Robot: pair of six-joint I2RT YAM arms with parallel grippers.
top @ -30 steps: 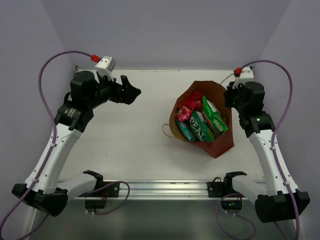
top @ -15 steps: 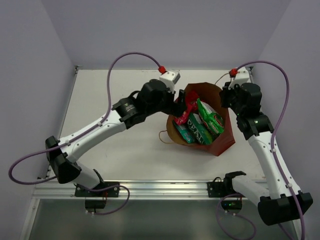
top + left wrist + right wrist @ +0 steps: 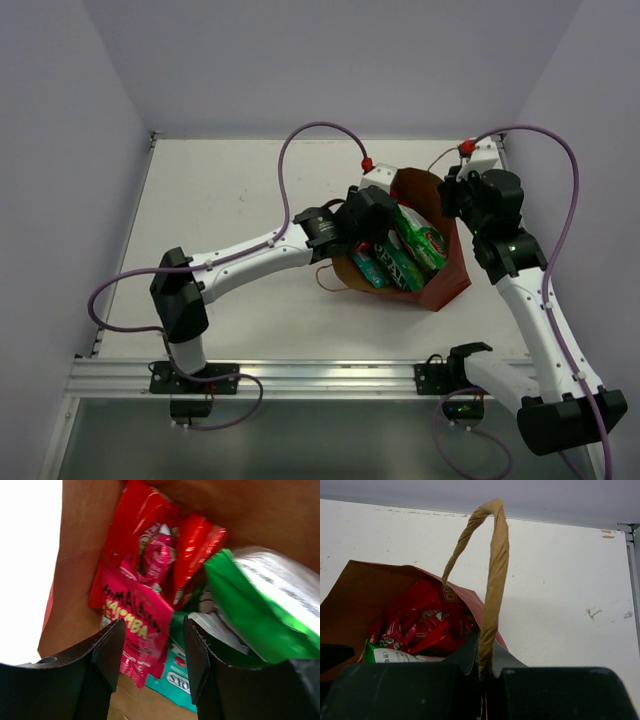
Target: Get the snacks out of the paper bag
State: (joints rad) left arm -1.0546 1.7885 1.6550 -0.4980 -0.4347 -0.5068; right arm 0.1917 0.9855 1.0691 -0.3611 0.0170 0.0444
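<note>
The brown paper bag [image 3: 442, 283] stands at the right of the table with its mouth open and tilted toward the left. Snacks fill it: red packets [image 3: 145, 520], a pink packet [image 3: 137, 622], a teal packet [image 3: 177, 677] and green-and-white packets [image 3: 420, 235]. My left gripper [image 3: 152, 647] is open inside the bag's mouth, its fingers either side of the pink packet's lower edge, holding nothing. My right gripper [image 3: 487, 672] is shut on the bag's twine handle [image 3: 492, 575] and rim at the bag's far right side.
The bag's other twine handle [image 3: 327, 275] lies on the white table [image 3: 230, 190] to the left of the bag. The left arm stretches across the table's middle. Grey walls enclose the table on three sides.
My left arm has swung from the far left across the table and put its open gripper into the bag's mouth. The right gripper has stayed on the handle.
</note>
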